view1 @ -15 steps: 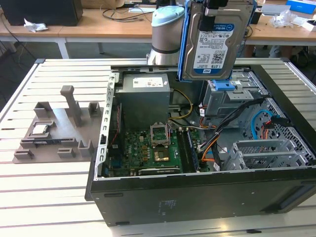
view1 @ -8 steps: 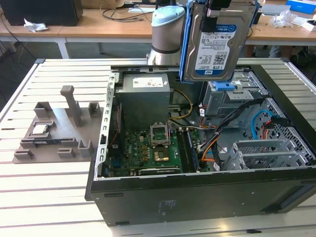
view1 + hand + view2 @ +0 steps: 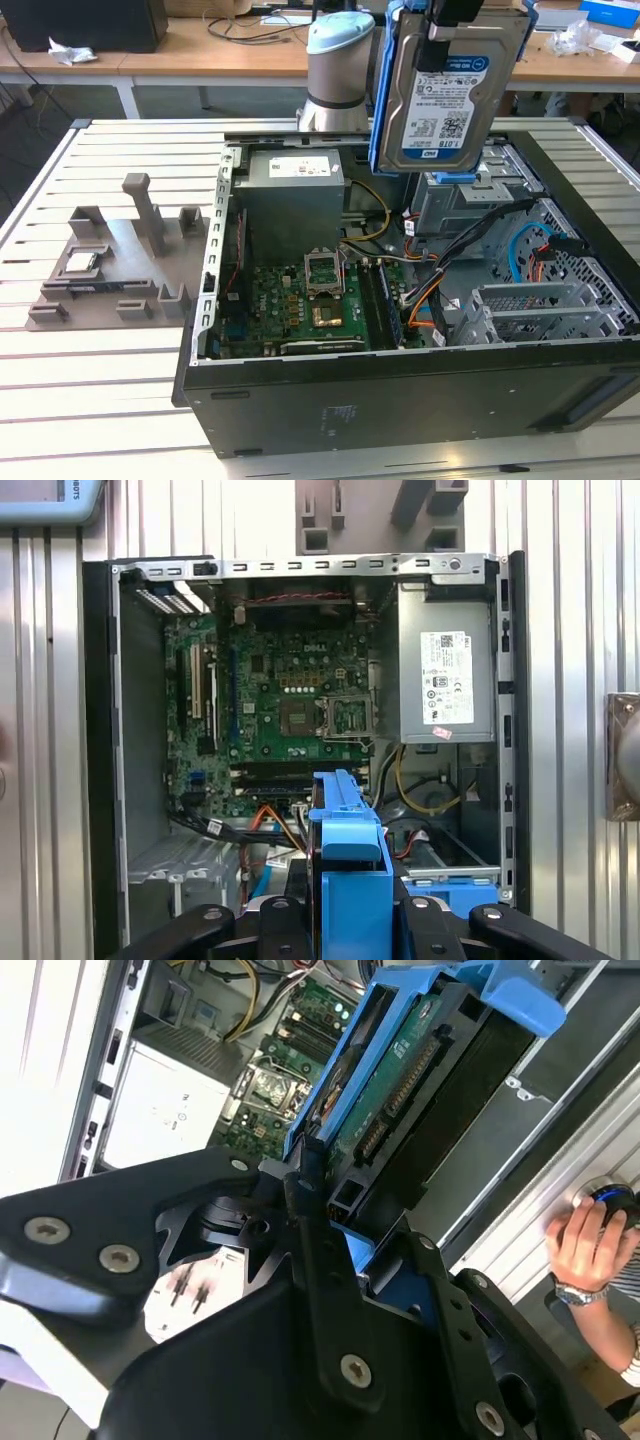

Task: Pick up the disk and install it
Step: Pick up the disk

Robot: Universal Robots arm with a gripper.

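Disk [image 3: 452,90] upper right in exterior view, upright above open PC case [image 3: 400,400]; jaws clamped on it, apparently at the blue frame [image 3: 379,100].

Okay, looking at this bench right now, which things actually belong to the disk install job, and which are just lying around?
Part of the job:
- the disk, clamped in the gripper above the case
- the open computer case

Just lying about:
- the gray fixture plate beside the case
- the small square chip sitting on that plate
- a person's hand off to the side of the case
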